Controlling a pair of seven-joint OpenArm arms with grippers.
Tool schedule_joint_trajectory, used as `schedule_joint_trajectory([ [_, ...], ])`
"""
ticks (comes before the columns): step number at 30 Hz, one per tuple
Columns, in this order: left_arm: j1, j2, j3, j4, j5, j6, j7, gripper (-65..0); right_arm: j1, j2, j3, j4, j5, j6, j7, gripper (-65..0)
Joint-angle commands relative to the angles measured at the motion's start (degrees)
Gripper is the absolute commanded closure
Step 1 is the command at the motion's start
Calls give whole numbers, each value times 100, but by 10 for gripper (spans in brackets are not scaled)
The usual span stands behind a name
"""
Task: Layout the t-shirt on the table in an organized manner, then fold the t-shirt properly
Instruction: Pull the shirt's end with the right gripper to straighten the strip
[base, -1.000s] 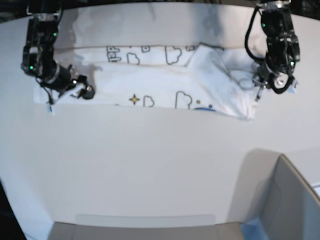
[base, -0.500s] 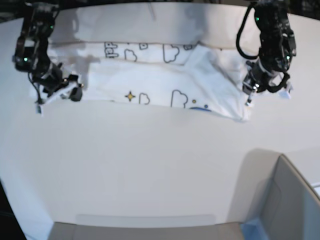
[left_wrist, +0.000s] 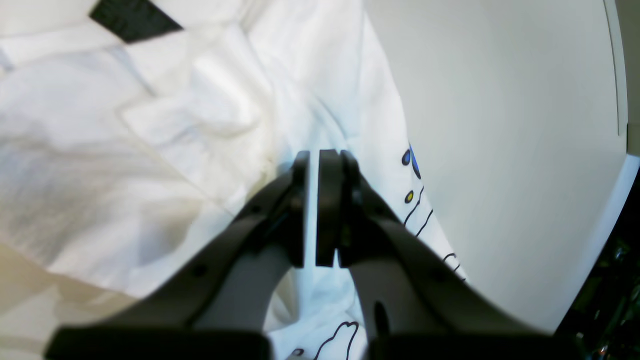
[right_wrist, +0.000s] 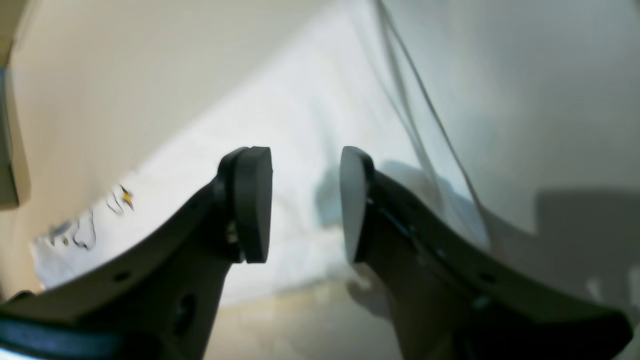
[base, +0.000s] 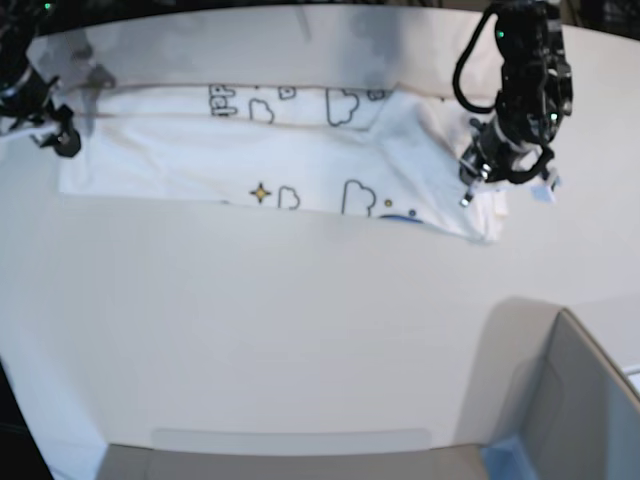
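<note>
The table (base: 300, 340) fills nearly all of the base view, white and smooth, with a curved far edge. Across its far part lies the shirt (base: 250, 160), spread as a long, folded band, its cloud outlines and a yellow star (base: 260, 192) facing up. At the shirt's near right corner a patch of blue print (base: 404, 214) shows at the fold. A grey box (base: 580, 410) with a blue corner sits well apart from the shirt, at the table's near right.

The left gripper (left_wrist: 320, 165) hangs over the shirt's rumpled right end, its 2 jaws drawn together to a thin slit. Cloth lies directly behind them, but whether any is pinched there cannot be told. A black tag (left_wrist: 132, 20) lies on the shirt beyond the jaws.

The right gripper (right_wrist: 305, 205) is at the shirt's left end, just off its edge in the base view. Its 2 jaws stand apart with nothing between them, the shirt lying below.
</note>
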Motion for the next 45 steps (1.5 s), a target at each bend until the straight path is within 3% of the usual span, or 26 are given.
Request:
schedule_joint_trajectory([
  [1, -39, -59, 17, 85, -2, -7, -46, -27, -35, 193, 42, -75, 210, 26, 112, -235],
  [6, -39, -59, 113, 76, -2, -7, -37, -27, -167, 228, 69, -541, 412, 404, 103, -235],
  [11, -21, -67, 113, 76, -2, -7, -37, -27, -132, 202, 78, -735, 394, 430, -310, -244],
  [17, -3, -67, 113, 76, -2, -7, -28, -27, -44, 193, 60, -1306, 386, 439, -319, -332],
  [24, -21, -67, 105, 76, -2, -7, -37, -27, 238, 202, 25, -1385, 359, 439, -319, -335],
  [35, -30, -67, 61, 67, -2, -7, -46, -27, 1671, 193, -793, -2493, -696, 439, -310, -333],
  [38, -21, -67, 52, 67, 7, -7, -46, -27, 1899, 184, -969, -2502, -898, 439, -231, -279],
  [43, -21, -76, 52, 67, 7, -7, -46, -27, 2198, 193, -1224, -2871, -1162, 421, 50, -115],
  [45, -21, -76, 52, 67, 7, -7, -46, -27, 2172, 193, -1267, -2748, -1126, 421, 41, -86],
])
